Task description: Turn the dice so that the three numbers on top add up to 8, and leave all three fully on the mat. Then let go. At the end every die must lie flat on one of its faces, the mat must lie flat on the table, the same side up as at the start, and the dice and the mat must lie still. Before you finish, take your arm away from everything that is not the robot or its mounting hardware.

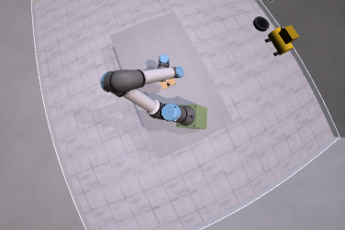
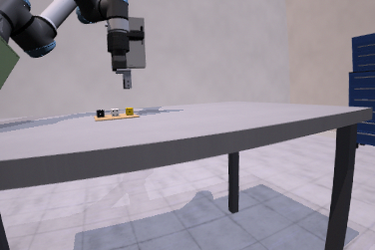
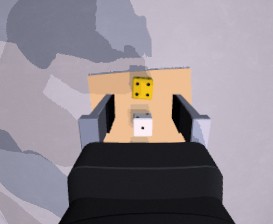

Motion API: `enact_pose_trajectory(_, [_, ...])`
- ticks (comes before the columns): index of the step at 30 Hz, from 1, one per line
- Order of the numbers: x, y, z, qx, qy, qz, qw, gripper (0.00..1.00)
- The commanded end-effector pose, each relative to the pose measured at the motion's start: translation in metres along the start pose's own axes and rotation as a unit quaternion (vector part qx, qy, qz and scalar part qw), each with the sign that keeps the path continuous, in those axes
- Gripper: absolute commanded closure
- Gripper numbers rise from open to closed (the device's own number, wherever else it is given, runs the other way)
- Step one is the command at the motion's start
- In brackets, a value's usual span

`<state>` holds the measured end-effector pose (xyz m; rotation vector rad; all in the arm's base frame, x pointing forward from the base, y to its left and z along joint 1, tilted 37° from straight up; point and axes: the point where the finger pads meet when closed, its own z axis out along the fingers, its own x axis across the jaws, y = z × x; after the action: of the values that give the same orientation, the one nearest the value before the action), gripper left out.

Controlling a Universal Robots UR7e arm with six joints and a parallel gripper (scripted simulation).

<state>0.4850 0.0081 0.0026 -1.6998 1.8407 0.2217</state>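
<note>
The yellow die (image 2: 130,112) (image 3: 142,88) lies flat on the orange mat (image 2: 120,117) (image 3: 172,82), four pips up. The white die (image 2: 115,112) (image 3: 142,125) lies flat beside it; its bright top face shows one pip in the wrist view. The black die (image 2: 100,114) stands at the mat's other end in the exterior view; the wrist view hides it behind the gripper body, and its top number cannot be read. My gripper (image 2: 128,88) (image 3: 143,106) is open and empty, high above the mat. The mat lies flat on the table.
The grey table (image 2: 224,124) (image 1: 151,31) extends around the mat. The arm's green base block (image 1: 199,116) stands on the table. A blue cabinet (image 2: 363,89) and a yellow machine (image 1: 281,42) stand away from the table.
</note>
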Motion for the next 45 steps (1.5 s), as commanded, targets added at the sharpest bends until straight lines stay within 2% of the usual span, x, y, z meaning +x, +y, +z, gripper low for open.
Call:
enact_pose_trajectory(1, [0.000,0.000,-0.002,0.001,0.000,0.000,1.000,0.00])
enact_pose_trajectory(6, [0.000,0.000,-0.013,0.001,0.000,0.000,1.000,0.00])
enact_pose_trajectory(16, [0.000,0.000,-0.056,0.001,0.000,0.000,1.000,0.00])
enact_pose_trajectory(18, [0.000,0.000,-0.056,0.001,0.000,0.000,1.000,0.00])
enact_pose_trajectory(25, [0.000,0.000,-0.080,0.001,0.000,0.000,1.000,0.00])
enact_pose_trajectory(30, [0.000,0.000,-0.085,0.001,0.000,0.000,1.000,0.00])
enact_pose_trajectory(45, [0.000,0.000,-0.086,0.001,0.000,0.000,1.000,0.00])
